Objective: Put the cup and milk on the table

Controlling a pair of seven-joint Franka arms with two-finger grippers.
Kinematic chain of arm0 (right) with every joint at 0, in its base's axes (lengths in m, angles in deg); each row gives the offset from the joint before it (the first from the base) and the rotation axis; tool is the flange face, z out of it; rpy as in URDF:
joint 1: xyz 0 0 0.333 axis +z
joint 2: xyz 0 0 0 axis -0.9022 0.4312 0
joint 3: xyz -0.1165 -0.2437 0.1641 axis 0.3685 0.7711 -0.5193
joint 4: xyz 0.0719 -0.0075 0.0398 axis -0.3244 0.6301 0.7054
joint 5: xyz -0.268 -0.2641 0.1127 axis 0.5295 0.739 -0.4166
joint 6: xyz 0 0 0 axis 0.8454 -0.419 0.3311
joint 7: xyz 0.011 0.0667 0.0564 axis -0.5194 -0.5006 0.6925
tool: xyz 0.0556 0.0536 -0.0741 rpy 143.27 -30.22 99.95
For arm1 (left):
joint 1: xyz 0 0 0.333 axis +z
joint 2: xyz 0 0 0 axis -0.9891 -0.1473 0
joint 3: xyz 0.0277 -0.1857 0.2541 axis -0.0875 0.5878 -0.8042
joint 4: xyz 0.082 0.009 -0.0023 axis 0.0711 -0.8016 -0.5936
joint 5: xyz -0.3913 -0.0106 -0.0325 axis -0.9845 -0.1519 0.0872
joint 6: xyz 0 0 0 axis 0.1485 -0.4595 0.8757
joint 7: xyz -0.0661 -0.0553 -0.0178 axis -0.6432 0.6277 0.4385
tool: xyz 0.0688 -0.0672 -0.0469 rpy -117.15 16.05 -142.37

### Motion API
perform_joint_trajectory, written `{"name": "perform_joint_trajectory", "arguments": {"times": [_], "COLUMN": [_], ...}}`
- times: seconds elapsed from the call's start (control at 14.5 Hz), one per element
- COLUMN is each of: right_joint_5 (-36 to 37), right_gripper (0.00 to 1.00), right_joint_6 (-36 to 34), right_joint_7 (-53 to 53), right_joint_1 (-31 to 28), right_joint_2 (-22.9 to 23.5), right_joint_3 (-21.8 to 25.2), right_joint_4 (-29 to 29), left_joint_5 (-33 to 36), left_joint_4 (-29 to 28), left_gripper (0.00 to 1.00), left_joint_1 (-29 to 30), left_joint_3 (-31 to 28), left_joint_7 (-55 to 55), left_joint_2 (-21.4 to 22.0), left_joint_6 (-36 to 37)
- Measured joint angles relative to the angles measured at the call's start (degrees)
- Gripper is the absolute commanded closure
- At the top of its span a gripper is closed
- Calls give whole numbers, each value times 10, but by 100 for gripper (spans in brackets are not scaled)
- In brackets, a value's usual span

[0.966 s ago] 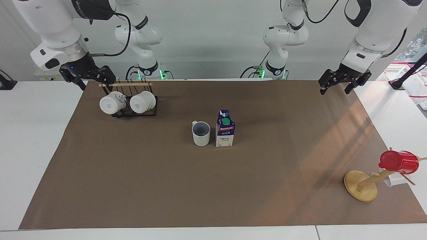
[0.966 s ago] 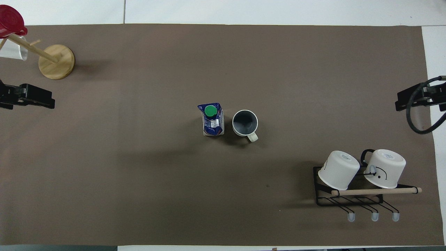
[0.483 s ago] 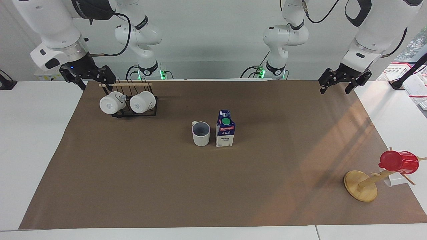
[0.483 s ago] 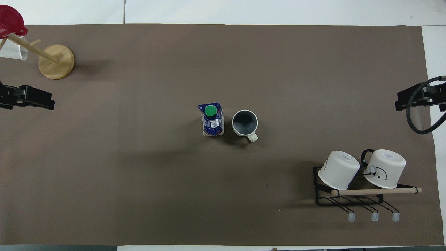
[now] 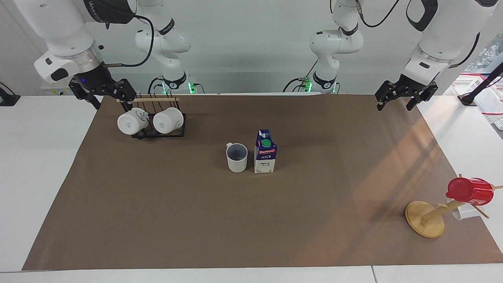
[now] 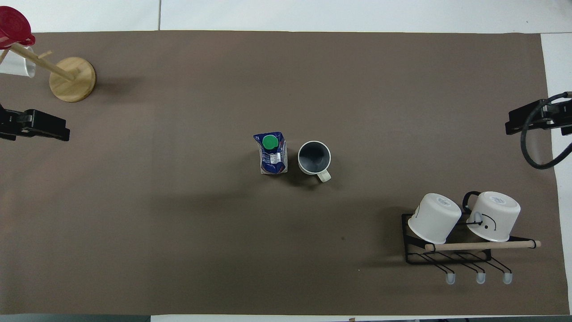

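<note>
The cup [image 5: 237, 157] stands upright on the brown paper of the table [image 5: 165, 220], near the middle, its handle toward the robots. It also shows in the overhead view [image 6: 314, 157]. The milk [image 5: 265, 152] stands upright right beside it, toward the left arm's end, with a small gap; the overhead view [image 6: 272, 153] shows its green cap. My left gripper [image 5: 395, 104] hangs open and empty over the paper's edge at its own end [image 6: 44, 127]. My right gripper [image 5: 111, 100] hangs open and empty by the mug rack [image 6: 525, 120].
A black wire rack [image 5: 157, 133] with two white mugs sits near the right arm's base [image 6: 447, 257]. A wooden mug tree [image 5: 425, 220] with a red cup [image 5: 470, 191] stands at the left arm's end, far from the robots [image 6: 72, 78].
The right gripper has drifted slightly away from the rack. The left gripper has not moved. Cup and milk have not moved.
</note>
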Motion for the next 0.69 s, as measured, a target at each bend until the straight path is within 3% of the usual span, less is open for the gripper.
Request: {"name": "perform_joint_trajectory", "arguments": {"times": [0.69], "right_joint_5": [0], "right_gripper": [0], "right_joint_6": [17], "right_joint_7": [24], "right_joint_1": [1], "right_joint_2": [-1], "right_joint_3": [-1], "right_joint_4": [11], "left_joint_5": [-4], "left_joint_4": [0], "left_gripper": [0], "left_joint_1": [0], "left_joint_3": [0], "left_joint_7": [0], "left_joint_2": [0], "left_joint_6": [3]}}
